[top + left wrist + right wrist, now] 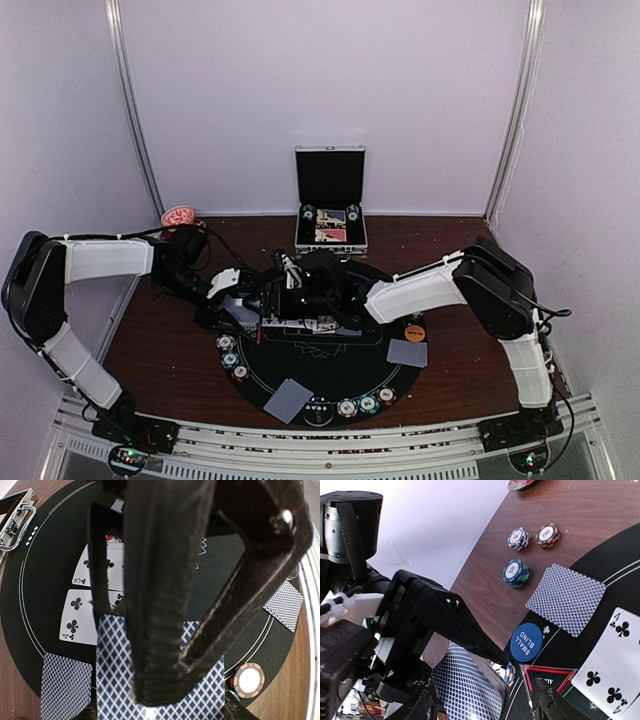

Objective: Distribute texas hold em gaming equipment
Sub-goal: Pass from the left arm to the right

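Observation:
My left gripper (170, 675) is shut on a deck of playing cards (115, 680) with blue diamond backs and holds it above the black round mat (330, 375). In the right wrist view the same deck (465, 690) sits between the spread fingers of my right gripper (485, 705), which is open. The grippers meet over the mat's far left (285, 295). Face-up club cards (80, 615) lie in a row on the mat. A blue small blind disc (526, 642) and chip stacks (516, 573) lie nearby.
Face-down cards (289, 399) (407, 352) lie on the mat's near and right side, with an orange disc (414, 332) and chips (347, 407) along the rim. The open metal case (331, 200) stands at the back. A red triangular marker (545, 675) lies by the club cards.

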Controlling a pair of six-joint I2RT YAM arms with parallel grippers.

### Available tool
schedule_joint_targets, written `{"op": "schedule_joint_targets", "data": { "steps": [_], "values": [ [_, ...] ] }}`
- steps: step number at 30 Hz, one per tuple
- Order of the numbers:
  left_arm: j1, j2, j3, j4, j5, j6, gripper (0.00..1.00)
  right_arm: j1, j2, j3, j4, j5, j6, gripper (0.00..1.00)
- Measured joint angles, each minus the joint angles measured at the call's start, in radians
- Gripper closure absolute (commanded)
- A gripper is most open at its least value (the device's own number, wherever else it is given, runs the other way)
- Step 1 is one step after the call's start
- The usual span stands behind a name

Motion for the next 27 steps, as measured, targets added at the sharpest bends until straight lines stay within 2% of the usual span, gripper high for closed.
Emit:
{"op": "schedule_joint_targets", "data": {
  "steps": [17, 23, 27],
  "values": [
    [0.000, 0.000, 0.000, 0.000, 0.006, 0.000, 0.40, 0.000, 0.089, -0.008, 0.114, -0.093, 0.169, 0.34],
    [0.000, 0.000, 0.000, 0.000, 0.006, 0.003, 0.39, 0.000, 0.100, -0.008, 0.177, -0.134, 0.222, 0.42],
    [0.000, 0.000, 0.000, 0.000, 0.007, 0.003, 0.39, 0.000, 0.100, -0.008, 0.222, -0.154, 0.254, 0.51]
  ]
}}
